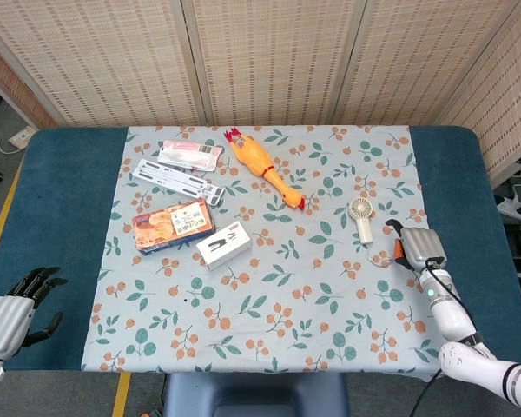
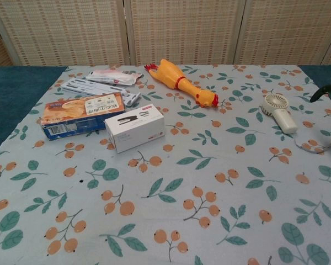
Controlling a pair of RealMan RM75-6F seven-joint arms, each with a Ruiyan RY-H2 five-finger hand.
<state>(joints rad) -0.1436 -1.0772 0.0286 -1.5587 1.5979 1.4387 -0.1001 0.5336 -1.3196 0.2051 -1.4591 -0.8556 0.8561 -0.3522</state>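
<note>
My right hand (image 1: pixel 417 248) hovers over the right side of the floral cloth (image 1: pixel 269 321), just right of the white hand-held fan (image 1: pixel 361 217) and above its cord (image 1: pixel 386 258). It holds nothing, and a dark finger points toward the fan. The chest view catches only a dark fingertip of that right hand (image 2: pixel 326 91) at the right edge, beside the fan (image 2: pixel 278 111). My left hand (image 1: pixel 13 313) sits off the cloth at the table's near left corner, fingers spread, holding nothing.
A yellow rubber chicken (image 1: pixel 262 165) lies at the back centre. A white stapler box (image 1: pixel 224 244), an orange snack box (image 1: pixel 173 226), a long white packet (image 1: pixel 175 181) and a pink packet (image 1: pixel 189 155) lie at the left. Woven screens stand behind the blue table (image 1: pixel 61 200).
</note>
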